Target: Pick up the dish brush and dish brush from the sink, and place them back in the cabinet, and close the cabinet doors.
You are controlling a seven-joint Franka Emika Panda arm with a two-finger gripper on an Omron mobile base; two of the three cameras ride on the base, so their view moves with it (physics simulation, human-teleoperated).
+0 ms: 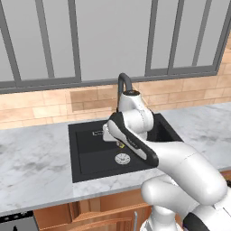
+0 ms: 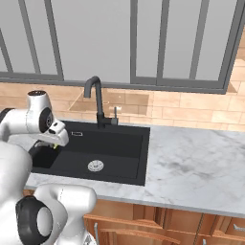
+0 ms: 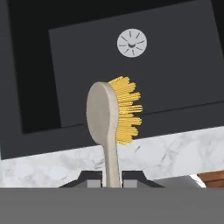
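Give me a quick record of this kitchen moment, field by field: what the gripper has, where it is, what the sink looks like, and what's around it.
gripper: the gripper is shut on the dish brush
brush: tan handle and oval head, yellow bristles pointing to one side in the hand view
gripper position: over the sink, at its left side in the right base view
sink: black basin, round drain in the floor
faucet: black curved faucet at the back edge
surroundings: marble counter, tan tile wall, wooden drawer fronts below
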